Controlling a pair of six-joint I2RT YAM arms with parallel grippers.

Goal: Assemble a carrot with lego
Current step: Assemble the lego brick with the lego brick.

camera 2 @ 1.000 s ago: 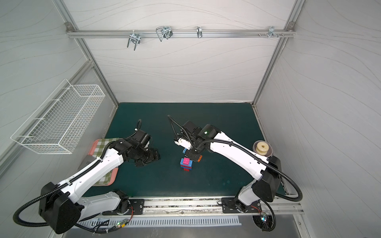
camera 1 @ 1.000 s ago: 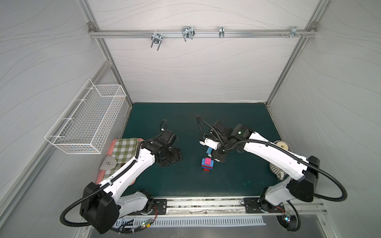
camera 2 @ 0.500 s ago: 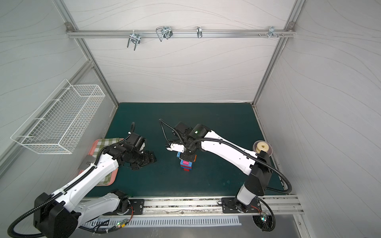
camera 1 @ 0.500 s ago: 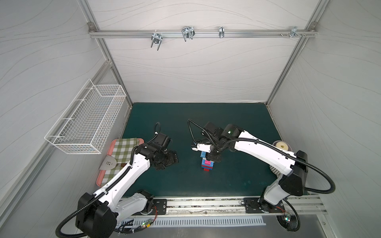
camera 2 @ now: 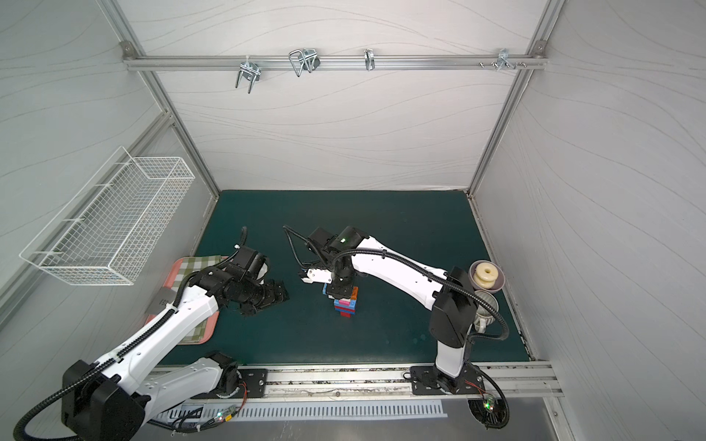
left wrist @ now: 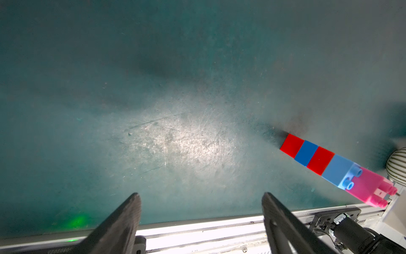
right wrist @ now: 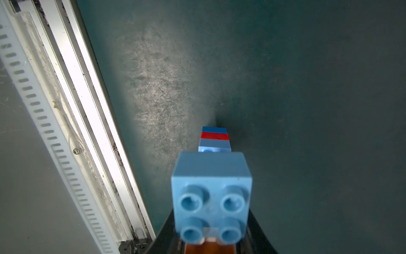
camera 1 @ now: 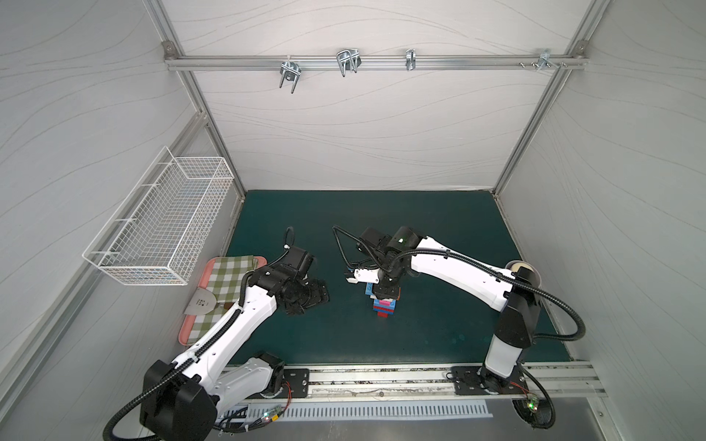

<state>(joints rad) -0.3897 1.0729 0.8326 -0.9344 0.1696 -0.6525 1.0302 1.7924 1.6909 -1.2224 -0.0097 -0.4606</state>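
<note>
The carrot's lower stack (camera 1: 384,307) (camera 2: 345,305) stands upright mid-mat, with red, blue, light-blue and pink layers; the left wrist view shows it (left wrist: 318,160) from the side. My right gripper (camera 1: 384,292) (camera 2: 340,288) is directly over it, shut on the top lego piece, a light-blue brick (right wrist: 211,193) beside an orange brick (right wrist: 208,248) (camera 1: 397,294). I cannot tell whether that piece touches the pink layer (left wrist: 369,187). Left of the stack, my left gripper (camera 1: 321,298) (camera 2: 280,296) (left wrist: 201,194) hovers over the mat, open with nothing in it.
A pink tray (camera 1: 191,328) with a checked cloth lies at the left mat edge, under a wire basket (camera 1: 164,229) on the left wall. A bowl holding a ring-shaped item (camera 2: 487,275) and a striped cup (camera 2: 485,305) stand at the right. A metal rail (camera 1: 382,378) runs along the front.
My right gripper carried its lego piece left and forward, from beside the stack to directly over it. The left arm shifted only slightly.
</note>
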